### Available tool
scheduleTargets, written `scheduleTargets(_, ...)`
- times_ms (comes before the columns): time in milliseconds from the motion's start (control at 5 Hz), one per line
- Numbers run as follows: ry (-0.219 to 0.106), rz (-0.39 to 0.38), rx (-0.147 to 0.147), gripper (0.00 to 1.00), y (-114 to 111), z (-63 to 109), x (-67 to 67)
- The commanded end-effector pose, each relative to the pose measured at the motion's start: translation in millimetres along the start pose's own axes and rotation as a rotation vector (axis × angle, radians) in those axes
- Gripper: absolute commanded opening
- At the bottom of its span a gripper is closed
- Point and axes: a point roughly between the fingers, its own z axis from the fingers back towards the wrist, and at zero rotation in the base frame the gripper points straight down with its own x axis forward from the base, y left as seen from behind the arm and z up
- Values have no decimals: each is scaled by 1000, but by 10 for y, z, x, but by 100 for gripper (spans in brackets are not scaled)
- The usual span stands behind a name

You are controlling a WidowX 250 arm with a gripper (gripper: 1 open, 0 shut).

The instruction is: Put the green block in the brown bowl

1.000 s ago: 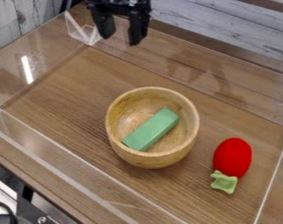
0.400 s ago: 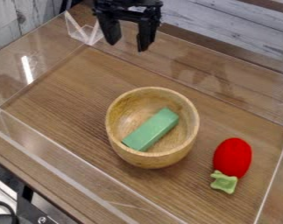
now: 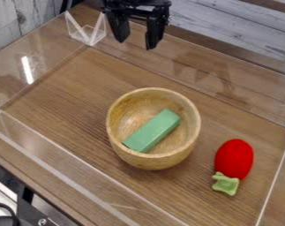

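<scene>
The green block (image 3: 153,130) lies flat and slanted inside the brown bowl (image 3: 124,146), which sits at the middle of the wooden table. My gripper (image 3: 135,38) hangs high at the back, well above and behind the bowl. Its two dark fingers (image 3: 118,31) stand apart, open, with nothing between them.
A red strawberry-like toy (image 3: 234,157) with a green leaf (image 3: 226,184) lies right of the bowl. Clear plastic walls (image 3: 26,75) ring the table surface on all sides. A planked wall runs along the back.
The gripper has drifted to the right along the back, staying open. The block and bowl have not moved.
</scene>
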Motion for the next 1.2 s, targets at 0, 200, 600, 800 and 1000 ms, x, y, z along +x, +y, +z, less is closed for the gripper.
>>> scheduleTargets(0,-62,1,14,100,144,200,187)
scheduleTargets(200,-46,-6,8,100,70,106,53)
scheduleTargets(600,-79,-43,4,100,226,312,32)
scheduleTargets(800,-79,-68,-6,100,407,416,51)
scheduleTargets(1000,-44,-104,-31,100,444,395,44)
